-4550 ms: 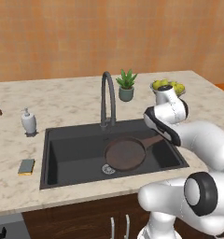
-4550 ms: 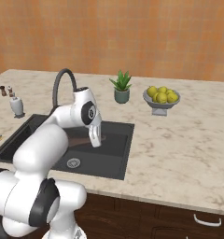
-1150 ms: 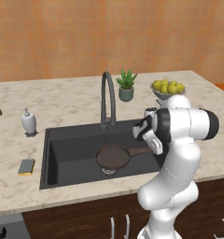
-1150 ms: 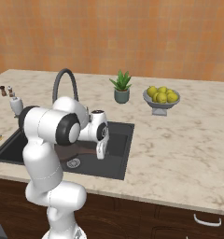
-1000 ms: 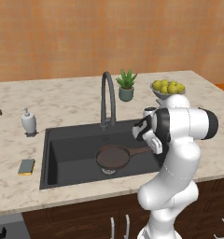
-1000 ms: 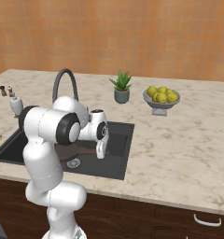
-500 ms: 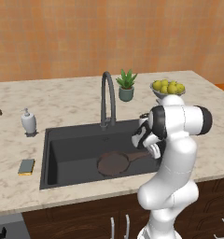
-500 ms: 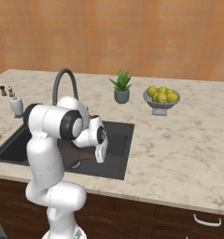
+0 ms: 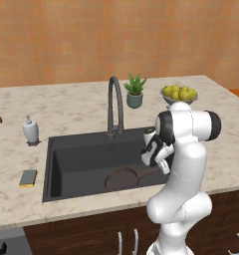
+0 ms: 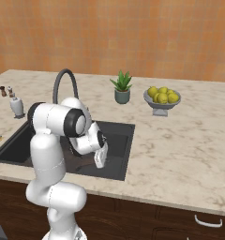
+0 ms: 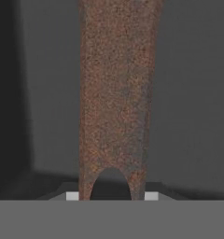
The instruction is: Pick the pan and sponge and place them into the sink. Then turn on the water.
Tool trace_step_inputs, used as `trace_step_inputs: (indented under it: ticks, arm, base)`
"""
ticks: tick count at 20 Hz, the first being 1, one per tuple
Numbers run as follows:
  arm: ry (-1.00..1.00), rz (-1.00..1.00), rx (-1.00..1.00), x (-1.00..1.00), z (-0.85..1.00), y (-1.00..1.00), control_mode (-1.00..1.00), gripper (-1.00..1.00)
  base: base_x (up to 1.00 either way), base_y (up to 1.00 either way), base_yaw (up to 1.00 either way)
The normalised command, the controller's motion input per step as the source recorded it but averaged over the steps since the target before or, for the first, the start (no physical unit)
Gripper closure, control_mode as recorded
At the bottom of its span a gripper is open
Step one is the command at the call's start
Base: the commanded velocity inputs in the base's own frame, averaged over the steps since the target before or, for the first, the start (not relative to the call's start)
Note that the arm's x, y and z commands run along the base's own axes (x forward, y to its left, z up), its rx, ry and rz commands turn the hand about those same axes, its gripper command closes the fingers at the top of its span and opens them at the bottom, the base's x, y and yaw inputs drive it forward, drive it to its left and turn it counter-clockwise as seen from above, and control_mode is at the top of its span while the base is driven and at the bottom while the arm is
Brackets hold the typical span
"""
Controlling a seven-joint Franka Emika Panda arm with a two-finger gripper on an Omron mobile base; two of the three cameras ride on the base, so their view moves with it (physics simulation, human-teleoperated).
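1. The pan (image 9: pixel 122 177) has sunk lower, now resting on the sink (image 9: pixel 81 159) floor beside the drain.
2. The gripper (image 9: pixel 152 158) stays clamped on the pan's handle.
3. The sponge (image 9: pixel 28 178) lies left of the sink.

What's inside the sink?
The pan lies on the floor of the sink, its handle in the shut gripper. The arm covers the sink's right end, so I can't see what is there.

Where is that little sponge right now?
In the left base view, the sponge lies on the counter just left of the sink, in front of the soap bottle.
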Motion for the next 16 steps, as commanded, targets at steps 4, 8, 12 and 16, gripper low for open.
trace_step_inputs:
  ticks: [4,8,12,16]
  arm:
    - [0.00,0.00,-0.10,0.04,-0.22,0.00,-1.00,1.00]
    - [0.00,0.00,-0.05,0.06,-0.18,0.00,-1.00,1.00]
    - [0.00,-0.01,-0.05,0.54,-0.12,0.03,-1.00,1.00]
    - [0.00,-0.04,-0.02,0.57,-0.01,0.00,-1.00,1.00]
  base:
    - [0.00,0.00,0.00]
    - [0.00,0.00,0.00]
    - [0.00,0.00,0.00]
    - [0.00,0.00,0.00]
